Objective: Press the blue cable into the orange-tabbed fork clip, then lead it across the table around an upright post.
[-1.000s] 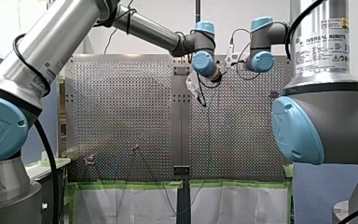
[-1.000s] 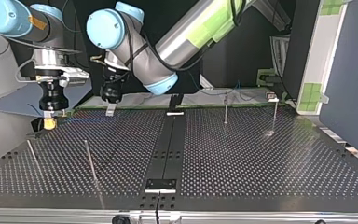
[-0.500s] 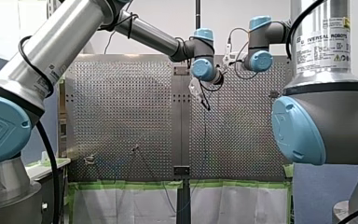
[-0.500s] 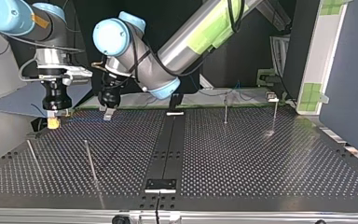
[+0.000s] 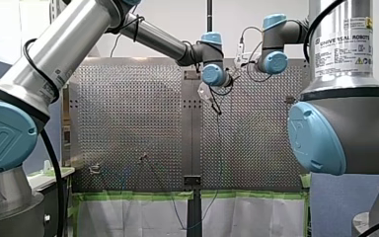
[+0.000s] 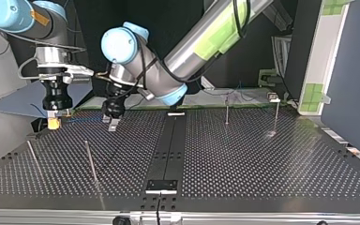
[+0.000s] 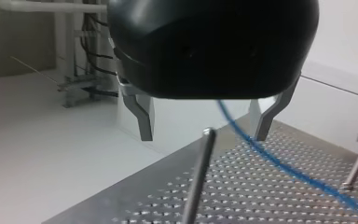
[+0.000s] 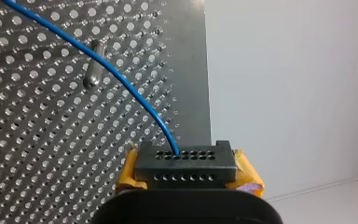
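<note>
**A:** So, where is the blue cable (image 6: 82, 120)?

**B:** In the upper left of the top view, a thin line low over the table (image 6: 243, 154), running between the two grippers.

**A:** Who has hold of it?

**B:** My right gripper (image 6: 52, 123). Its yellow pads (image 8: 247, 175) stand apart and the cable's end disappears at a dark holed block (image 8: 186, 165) between them.

**A:** And my left gripper (image 6: 113, 125)?

**B:** Its metal fingers (image 7: 145, 122) stand well apart. The cable passes between them, close to one finger; I cannot tell whether it touches.

**A:** Any post nearby?

**B:** An upright post (image 7: 196, 177) stands just ahead of that gap, beside the cable. In the right wrist view the cable also runs just beside another short post (image 8: 93, 71).
</note>
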`<state>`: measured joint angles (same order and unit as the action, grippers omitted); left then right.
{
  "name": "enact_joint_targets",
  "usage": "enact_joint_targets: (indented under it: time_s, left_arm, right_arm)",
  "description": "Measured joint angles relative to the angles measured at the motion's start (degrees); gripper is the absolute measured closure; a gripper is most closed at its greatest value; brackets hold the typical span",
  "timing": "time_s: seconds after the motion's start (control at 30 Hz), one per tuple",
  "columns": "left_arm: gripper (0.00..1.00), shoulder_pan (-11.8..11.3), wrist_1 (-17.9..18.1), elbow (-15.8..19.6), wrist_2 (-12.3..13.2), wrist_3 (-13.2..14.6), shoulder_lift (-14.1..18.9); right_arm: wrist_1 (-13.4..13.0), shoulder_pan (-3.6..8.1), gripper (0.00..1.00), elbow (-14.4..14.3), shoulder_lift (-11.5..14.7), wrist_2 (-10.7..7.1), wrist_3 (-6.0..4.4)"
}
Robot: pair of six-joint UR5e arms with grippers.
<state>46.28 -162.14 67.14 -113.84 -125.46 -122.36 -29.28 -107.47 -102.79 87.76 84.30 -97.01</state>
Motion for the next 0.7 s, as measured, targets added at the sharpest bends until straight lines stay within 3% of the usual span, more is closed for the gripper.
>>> enact_joint_targets:
  time_s: [0.33, 0.37, 0.4, 0.47, 0.5, 0.53, 0.57, 0.6, 0.63, 0.7]
  left_arm:
    - [0.0, -1.29, 3.15, 0.0, -1.29, 1.57, 0.02]
    - [0.18, -1.37, 3.32, 0.0, -1.32, 1.67, 0.03]
    - [0.18, -1.48, 3.47, 0.0, -1.32, 1.76, 0.04]
    - [0.47, -1.61, 3.56, 0.0, -1.3, 1.83, 0.06]
    - [0.47, -1.67, 3.54, -0.01, -1.29, 1.88, 0.06]
    - [0.71, -1.7, 3.48, -0.01, -1.29, 1.91, 0.06]
    - [0.86, -1.73, 3.38, -0.01, -1.29, 1.93, 0.06]
    - [0.86, -1.75, 3.18, -0.01, -1.3, 1.94, 0.06]
    - [1.0, -1.76, 3.0, -0.01, -1.31, 1.95, 0.05]
    - [1.0, -1.81, 2.54, -0.01, -1.35, 1.96, 0.05]
  right_arm:
    - [0.0, -0.36, 1.0, 0.0, 0.03, 0.0, 0.09]
    - [0.0, -0.38, 1.0, 0.0, 0.02, 0.0, 0.07]
    - [0.0, -0.4, 1.0, 0.0, 0.01, 0.0, 0.05]
    - [0.0, -0.45, 1.0, -0.01, -0.03, 0.0, 0.01]
    - [0.0, -0.48, 1.0, 0.0, -0.04, 0.0, 0.0]
    - [0.0, -0.52, 1.0, 0.0, -0.05, 0.0, -0.02]
    - [0.0, -0.55, 1.0, -0.01, -0.04, 0.0, -0.02]
    - [0.0, -0.58, 1.0, 0.0, -0.04, 0.0, -0.03]
    - [0.0, -0.63, 1.0, -0.01, -0.05, 0.0, -0.04]
    - [0.03, -0.71, 1.0, 0.0, -0.05, 0.05, -0.06]
